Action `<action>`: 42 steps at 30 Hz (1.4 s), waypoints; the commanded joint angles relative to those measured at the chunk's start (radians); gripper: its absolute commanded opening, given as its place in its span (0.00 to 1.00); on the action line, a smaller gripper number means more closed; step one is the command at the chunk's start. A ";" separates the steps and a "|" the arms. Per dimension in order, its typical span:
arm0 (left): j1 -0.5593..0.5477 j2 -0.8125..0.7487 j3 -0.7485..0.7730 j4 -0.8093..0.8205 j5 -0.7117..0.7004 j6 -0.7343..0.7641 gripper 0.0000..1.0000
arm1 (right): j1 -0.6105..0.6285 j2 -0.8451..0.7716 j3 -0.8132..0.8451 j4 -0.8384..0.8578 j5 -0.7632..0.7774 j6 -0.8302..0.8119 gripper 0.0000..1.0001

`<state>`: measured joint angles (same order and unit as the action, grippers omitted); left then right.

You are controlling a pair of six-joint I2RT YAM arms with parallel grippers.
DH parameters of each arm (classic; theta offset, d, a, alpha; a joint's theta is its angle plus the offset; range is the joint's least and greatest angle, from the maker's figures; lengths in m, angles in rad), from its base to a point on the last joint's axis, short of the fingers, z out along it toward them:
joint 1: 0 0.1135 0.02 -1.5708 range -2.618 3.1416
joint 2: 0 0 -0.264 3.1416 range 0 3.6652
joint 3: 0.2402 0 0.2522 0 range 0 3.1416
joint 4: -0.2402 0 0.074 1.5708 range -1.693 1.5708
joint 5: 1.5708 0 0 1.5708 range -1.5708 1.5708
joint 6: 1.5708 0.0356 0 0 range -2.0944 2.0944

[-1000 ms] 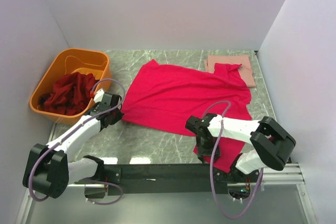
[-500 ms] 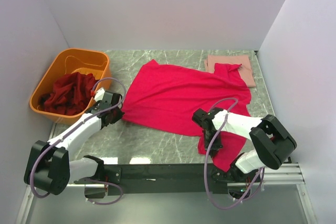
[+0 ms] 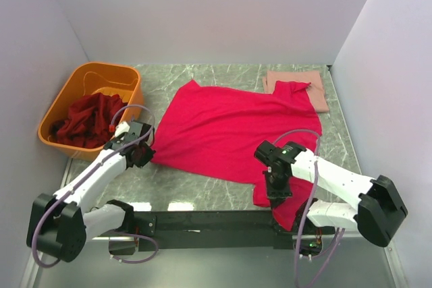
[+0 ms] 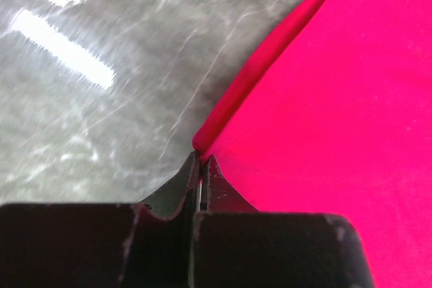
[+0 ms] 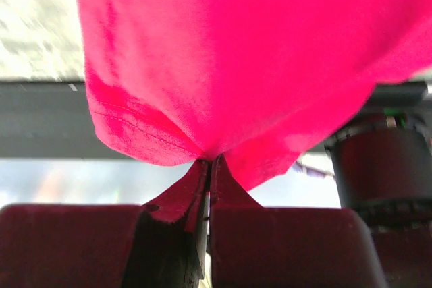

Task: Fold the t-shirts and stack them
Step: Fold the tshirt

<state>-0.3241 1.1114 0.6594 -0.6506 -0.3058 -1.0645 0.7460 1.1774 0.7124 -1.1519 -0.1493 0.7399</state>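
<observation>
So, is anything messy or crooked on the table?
Yes. The bright pink shirt lies crooked: one corner flops over the folded pale shirt at the back, and another hangs off the front of the table.

The right gripper [image 3: 278, 183], which stood spread over the near hem of the crimson t-shirt [image 3: 229, 126] a second ago, has clamped together on that hem, and the cloth now bunches up from between its fingertips [image 5: 196, 173]. It has also slid a little to its right, and the right arm [image 3: 378, 210] has swung its elbow outward. The left gripper [image 3: 140, 153] has drawn back slightly toward its base, pulling the shirt corner pinched in it along, so the shirt's left edge has shifted with it.
</observation>
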 commanded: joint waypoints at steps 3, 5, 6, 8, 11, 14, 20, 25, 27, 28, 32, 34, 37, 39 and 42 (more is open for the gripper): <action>0.000 -0.091 0.003 -0.121 -0.018 -0.086 0.01 | 0.013 -0.058 0.035 -0.144 -0.055 -0.005 0.00; 0.000 -0.108 0.002 -0.116 -0.013 -0.088 0.01 | 0.016 -0.051 0.047 -0.144 -0.059 -0.014 0.00; 0.000 -0.108 0.005 -0.107 -0.016 -0.084 0.01 | 0.015 -0.048 0.051 -0.143 -0.055 -0.022 0.00; 0.000 -0.093 0.014 -0.092 -0.023 -0.081 0.01 | 0.013 -0.048 0.082 -0.153 -0.018 -0.022 0.00; 0.000 -0.059 0.046 -0.048 -0.029 -0.061 0.01 | -0.013 -0.041 0.114 -0.161 0.034 -0.027 0.00; 0.000 -0.032 0.078 0.021 -0.030 -0.052 0.01 | -0.072 -0.010 0.159 -0.190 0.149 -0.037 0.00; 0.000 0.082 0.140 0.146 0.017 -0.023 0.01 | -0.207 0.031 0.289 -0.164 0.372 -0.088 0.00; 0.000 0.171 0.220 0.189 0.008 -0.008 0.01 | -0.270 0.108 0.363 -0.146 0.520 -0.117 0.00; 0.000 0.208 0.244 0.224 0.016 0.000 0.01 | -0.307 0.123 0.380 -0.129 0.518 -0.134 0.00; 0.000 0.221 0.252 0.233 0.016 0.006 0.01 | -0.315 0.128 0.392 -0.085 0.502 -0.152 0.00; 0.000 0.307 0.331 0.246 -0.013 0.021 0.01 | -0.349 0.168 0.450 -0.051 0.546 -0.197 0.00; -0.001 0.330 0.353 0.252 -0.029 0.026 0.01 | -0.370 0.207 0.487 -0.051 0.588 -0.204 0.00; 0.000 0.379 0.393 0.267 -0.030 0.035 0.01 | -0.398 0.245 0.525 -0.023 0.607 -0.227 0.00; 0.000 0.412 0.417 0.278 -0.033 0.043 0.01 | -0.404 0.258 0.544 -0.002 0.590 -0.240 0.00; 0.000 0.458 0.457 0.293 -0.044 0.052 0.01 | -0.410 0.281 0.573 0.049 0.587 -0.241 0.00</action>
<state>-0.3244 1.5436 1.0561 -0.4053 -0.3145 -1.0409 0.3447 1.4521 1.2293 -1.1706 0.3954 0.5182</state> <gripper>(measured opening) 0.023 0.010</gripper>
